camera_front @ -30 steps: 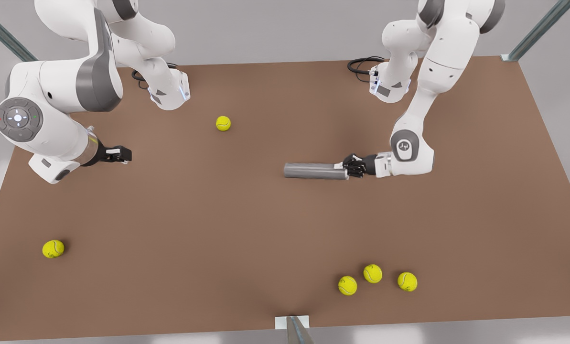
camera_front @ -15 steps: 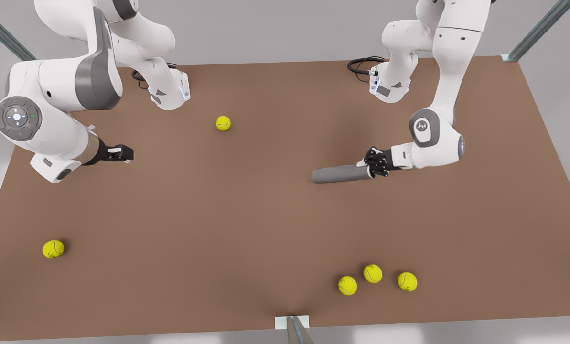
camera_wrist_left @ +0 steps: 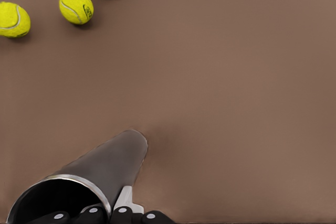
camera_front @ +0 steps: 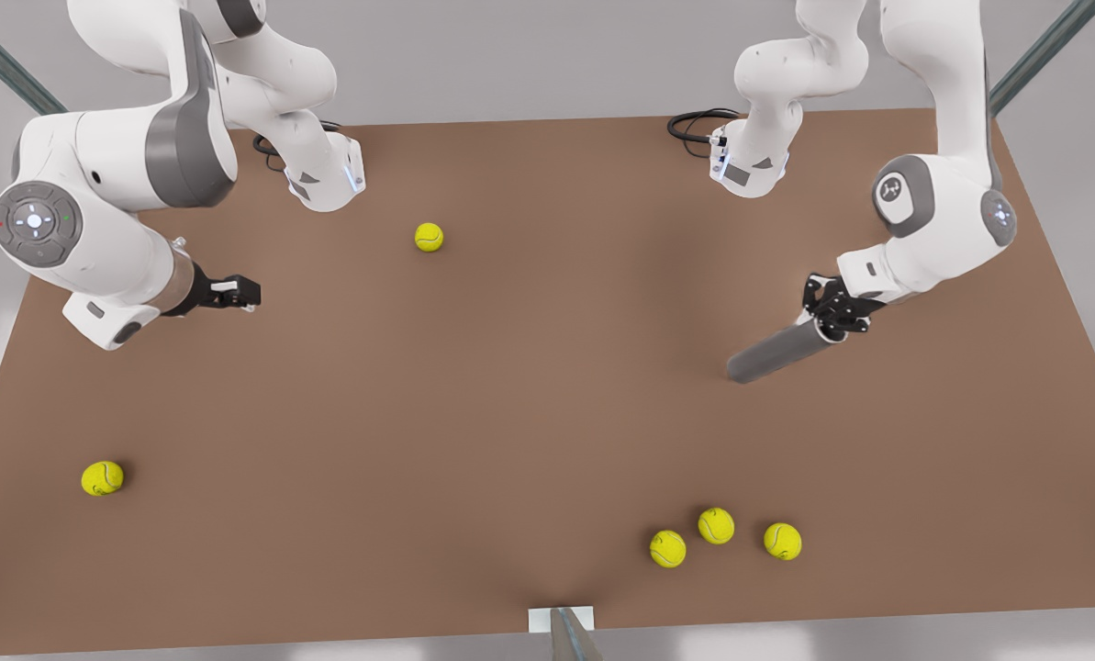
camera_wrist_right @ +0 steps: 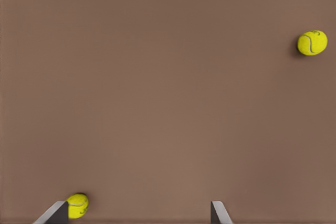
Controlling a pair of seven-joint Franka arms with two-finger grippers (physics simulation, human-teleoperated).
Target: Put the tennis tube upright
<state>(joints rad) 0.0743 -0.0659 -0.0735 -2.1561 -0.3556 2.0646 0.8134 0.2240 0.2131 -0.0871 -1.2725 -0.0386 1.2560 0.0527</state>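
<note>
Two arms work over a brown tabletop (camera_front: 510,413).

At the front view's left, the right gripper (camera_front: 246,294) hovers over bare tabletop. Its fingers (camera_wrist_right: 218,212) are parted, with nothing between them. This arm waits. In the right wrist view, one ball (camera_wrist_right: 77,205) sits beside a fingertip at the frame edge, and a second ball (camera_wrist_right: 312,42) lies well apart from it.

One ball (camera_front: 102,477) lies near the tabletop's near left corner. Another ball (camera_front: 429,237) lies toward the far side, left of centre, well apart from both grippers.

Three balls form a loose cluster near the front edge, right of centre: the first (camera_front: 667,548), the second (camera_front: 716,525) and the third (camera_front: 782,541). They lie near one another and do not touch.

At the front view's right, the left gripper (camera_front: 830,317) is clamped on the tube (camera_front: 776,352) at its upper end. The tube is tilted, neither flat nor upright. Its lower end is down near the tabletop, toward the front view's left, and its held end is raised toward the right. Contact between the lower end and the tabletop cannot be confirmed. In the left wrist view, the tube's silvery rim (camera_wrist_left: 63,179) faces the camera, and the three balls lie well beyond the far end.
</note>
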